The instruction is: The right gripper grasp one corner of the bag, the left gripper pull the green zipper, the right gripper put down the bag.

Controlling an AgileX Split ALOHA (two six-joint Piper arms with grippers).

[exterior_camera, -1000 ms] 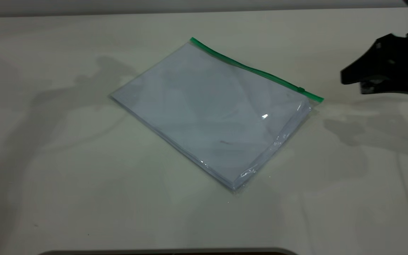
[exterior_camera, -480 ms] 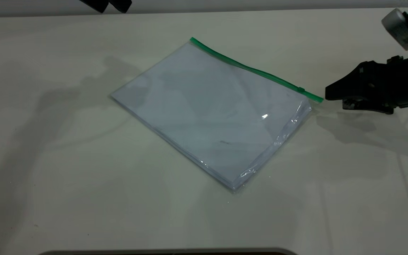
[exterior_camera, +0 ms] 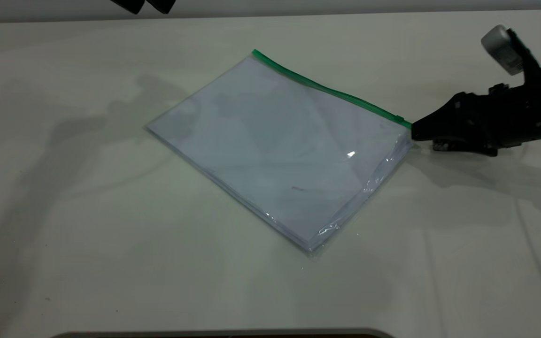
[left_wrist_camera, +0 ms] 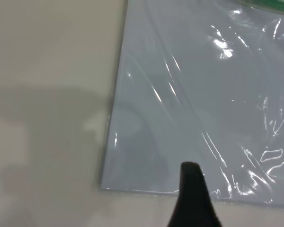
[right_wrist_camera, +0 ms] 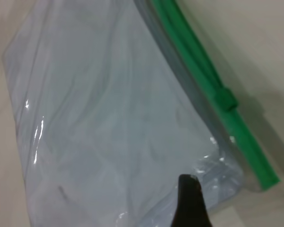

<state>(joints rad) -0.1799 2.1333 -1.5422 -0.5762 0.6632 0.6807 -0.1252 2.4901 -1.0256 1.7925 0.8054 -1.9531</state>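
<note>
Closer now, right end effector (exterior_camera: 416,134) touches bag (exterior_camera: 280,150) corner.

Lighting dim and even, faint greenish cast. Soft broad shadows on the counter (exterior_camera: 111,263) at left and below the right gripper (exterior_camera: 415,133). Small glare spot on the bag (exterior_camera: 280,150) near its right edge; streaky highlights on the plastic in both wrist views. Right wrist view soft, out of focus.

I see only the tips of the left gripper (exterior_camera: 144,5), cut off at the exterior view's top edge; the right gripper (exterior_camera: 416,133) covers the end of the green zipper (exterior_camera: 327,89).
</note>
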